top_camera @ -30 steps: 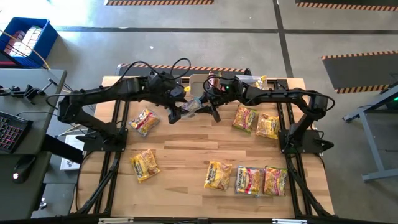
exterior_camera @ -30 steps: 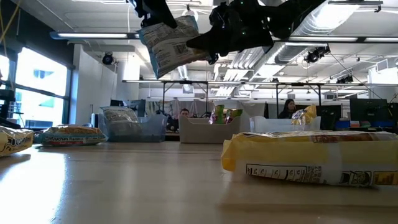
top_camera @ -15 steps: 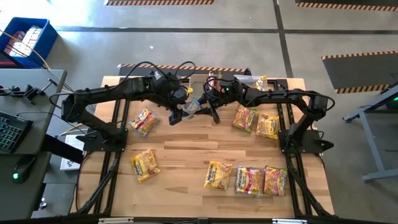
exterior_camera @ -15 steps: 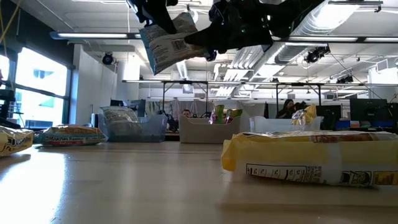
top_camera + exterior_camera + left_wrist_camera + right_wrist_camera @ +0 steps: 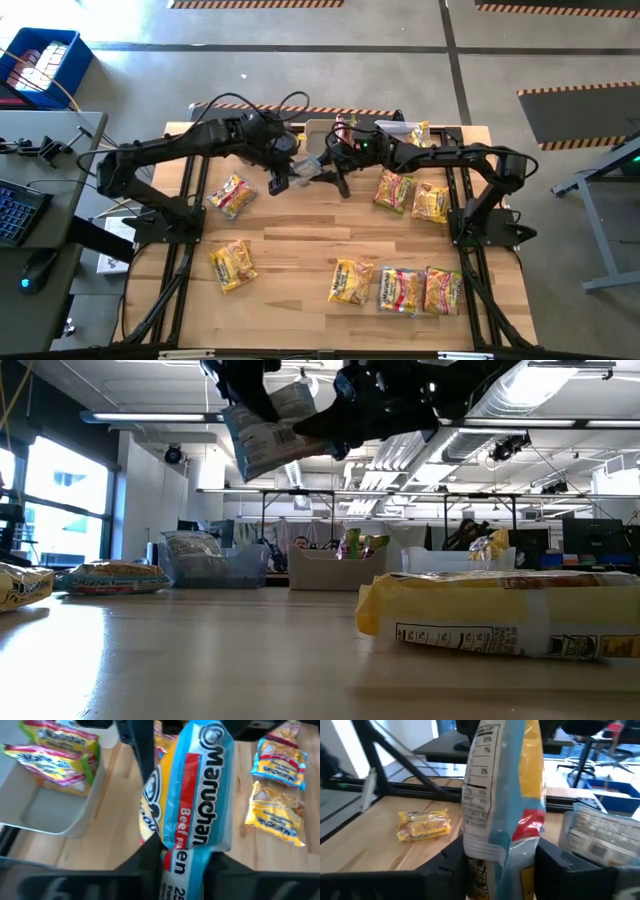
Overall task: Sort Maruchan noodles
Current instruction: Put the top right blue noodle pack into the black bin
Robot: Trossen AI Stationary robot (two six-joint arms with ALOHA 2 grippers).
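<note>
Both arms are meeting above the far middle of the desk (image 5: 300,225), and one blue beef packet (image 5: 308,167) is hanging in the air between them. The left jaws (image 5: 283,176) are gripping one end of it and the right jaws (image 5: 337,172) are opening at the other, so only the left pair is closed narrow on the wrapper. From the left wrist view the packet (image 5: 197,795) is standing straight up out of the jaws with its label showing, and from the right wrist view the packet (image 5: 502,790) is rising out of those jaws too, nutrition panel facing.

This is looking to me like a handover toward the bins. Just beyond the left jaws the white bin (image 5: 50,815) is already holding yellow packets (image 5: 57,750), and past the right jaws another bin (image 5: 600,837) is showing a grey-backed packet.

To do it well, I would say only one side should be letting go, and only once the other is pinching firmly on the flat of the packet, not on the crinkly seam, which could slip. Pulling apart while both are clamped could tear the plastic. The carrying arm should be keeping the packet high enough to clear the bin wall before releasing. The remaining loose packets (image 5: 395,290) are lying on the desk well away from both jaws.
</note>
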